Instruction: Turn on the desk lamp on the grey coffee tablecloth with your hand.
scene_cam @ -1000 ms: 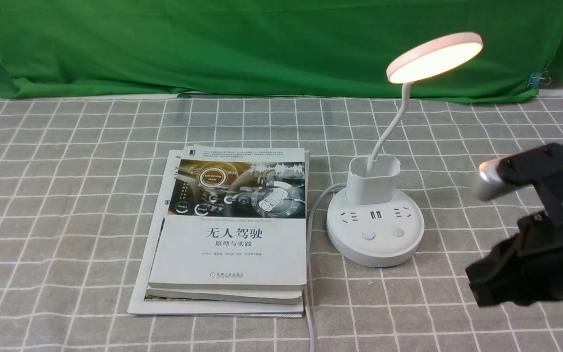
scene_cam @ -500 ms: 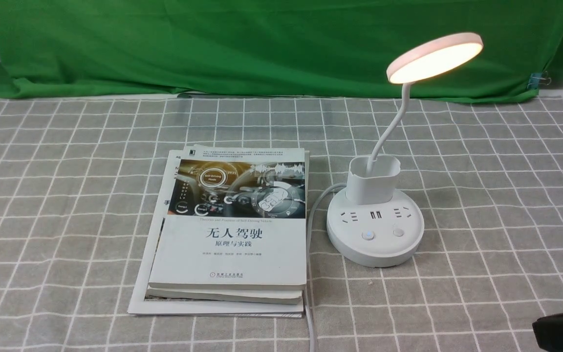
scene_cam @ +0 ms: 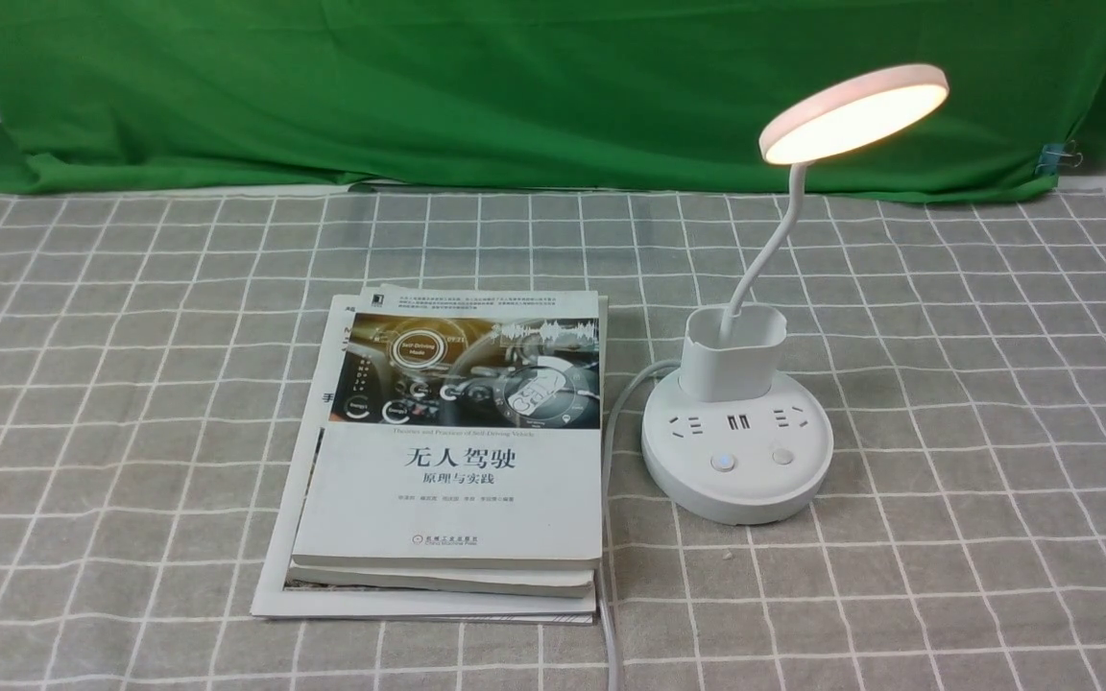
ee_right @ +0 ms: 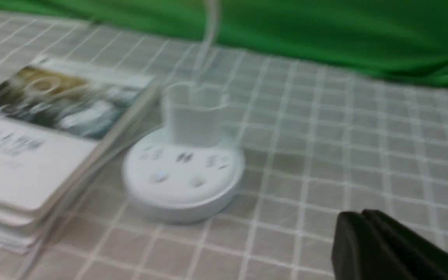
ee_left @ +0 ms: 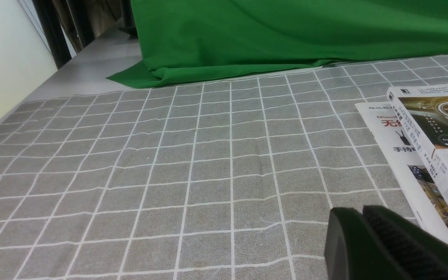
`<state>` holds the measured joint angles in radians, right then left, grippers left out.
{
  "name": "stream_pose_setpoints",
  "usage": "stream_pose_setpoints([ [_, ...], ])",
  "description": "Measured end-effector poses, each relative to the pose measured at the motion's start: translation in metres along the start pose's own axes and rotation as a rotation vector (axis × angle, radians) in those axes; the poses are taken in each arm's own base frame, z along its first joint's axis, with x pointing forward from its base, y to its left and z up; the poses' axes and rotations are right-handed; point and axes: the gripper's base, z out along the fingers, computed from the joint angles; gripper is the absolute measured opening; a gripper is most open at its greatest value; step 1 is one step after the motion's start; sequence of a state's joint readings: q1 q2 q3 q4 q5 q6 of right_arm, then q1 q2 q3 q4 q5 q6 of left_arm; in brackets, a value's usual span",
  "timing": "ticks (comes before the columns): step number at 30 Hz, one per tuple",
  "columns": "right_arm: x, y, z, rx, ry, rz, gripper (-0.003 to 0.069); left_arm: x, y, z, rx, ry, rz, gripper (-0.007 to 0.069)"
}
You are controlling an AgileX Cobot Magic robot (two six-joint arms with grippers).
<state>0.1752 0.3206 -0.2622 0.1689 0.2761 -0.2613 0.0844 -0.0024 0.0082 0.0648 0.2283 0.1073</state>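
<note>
The lamp point(scene_cam: 737, 422) stands on the cloth point(scene_cam: 131, 336), nearer the bench's right edge than its left. Its head glows, so the switch-on looks done. The left claw point(ee_left: 362, 212) and right claw point(ee_right: 362, 216) both have tips together and hold nothing. The likely next move is to park clear.

"无人驾驶" and "原理与实践" on the top book point(scene_cam: 457, 480) cover, "Self-Driving Mode" in its photo.
</note>
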Motion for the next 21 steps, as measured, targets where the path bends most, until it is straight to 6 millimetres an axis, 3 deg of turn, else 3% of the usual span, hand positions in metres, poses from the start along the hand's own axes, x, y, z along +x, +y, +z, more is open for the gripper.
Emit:
stream_pose_setpoints([
  [2, 0.013, -0.001, -0.003, 0.026, -0.021, 0.000, 0.0027, 0.000, 0.000, 0.000, 0.000, 0.000, 0.000, 0.0019],
  [5, 0.049, 0.001, -0.006, 0.066, -0.046, -0.004, 0.0027, 0.000, 0.000, 0.000, 0.000, 0.000, 0.000, 0.0019],
  [8, 0.067, 0.003, -0.006, 0.072, -0.051, -0.006, 0.0027, 0.000, 0.000, 0.000, 0.000, 0.000, 0.000, 0.0019],
  [21, 0.072, 0.002, -0.010, 0.103, -0.067, -0.027, 0.0027, 0.000, 0.000, 0.000, 0.000, 0.000, 0.000, 0.0019],
])
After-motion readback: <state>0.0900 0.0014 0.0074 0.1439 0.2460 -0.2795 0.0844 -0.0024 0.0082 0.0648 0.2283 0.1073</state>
